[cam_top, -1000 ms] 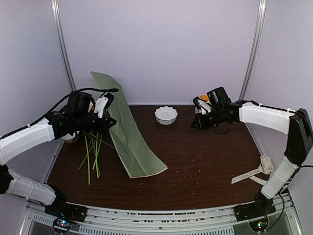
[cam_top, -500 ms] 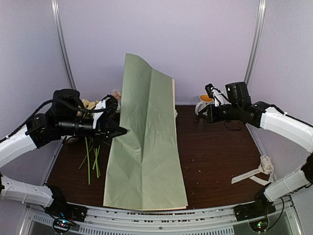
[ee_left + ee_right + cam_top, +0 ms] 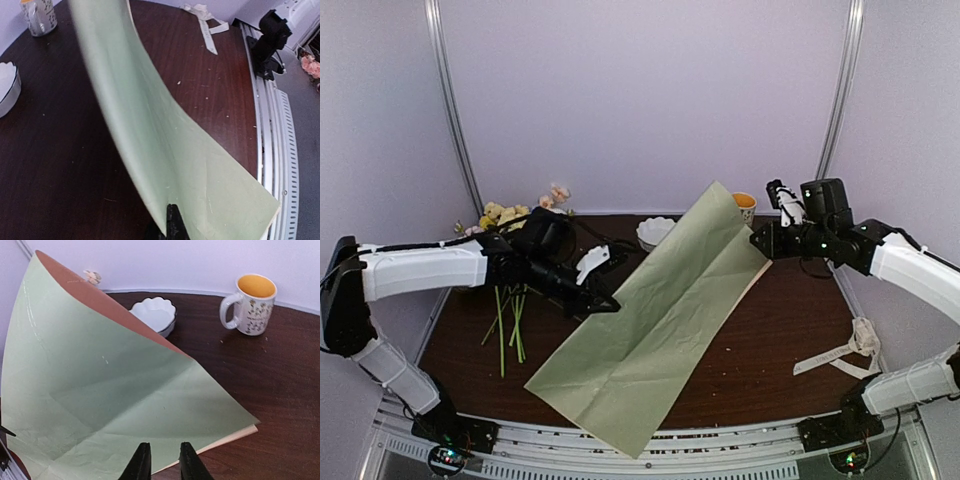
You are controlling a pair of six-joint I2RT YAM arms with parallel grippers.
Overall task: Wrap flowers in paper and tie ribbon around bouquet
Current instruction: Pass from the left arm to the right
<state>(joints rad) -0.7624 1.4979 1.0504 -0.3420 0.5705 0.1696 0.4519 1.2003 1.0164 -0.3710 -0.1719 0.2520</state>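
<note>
The paper [image 3: 650,330], sage side up, slants from the table's [image 3: 770,330] 6 o'clock edge toward 1 o'clock. The ribbon [image 3: 840,355] lies at 4 o'clock. At 9 o'clock the left gripper [image 3: 602,301] pinches the paper's edge, fingers pressed together, beside the flowers [image 3: 510,320]. At 2 o'clock the right gripper [image 3: 765,245] is slightly spread at the paper's far corner; I cannot tell whether it touches. A white bowl [image 3: 658,233] and a mug [image 3: 255,305] sit beyond.

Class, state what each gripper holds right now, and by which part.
Left gripper pinches the paper at its left edge. Right gripper holds nothing; its jaws stand apart by the paper's right edge.
</note>
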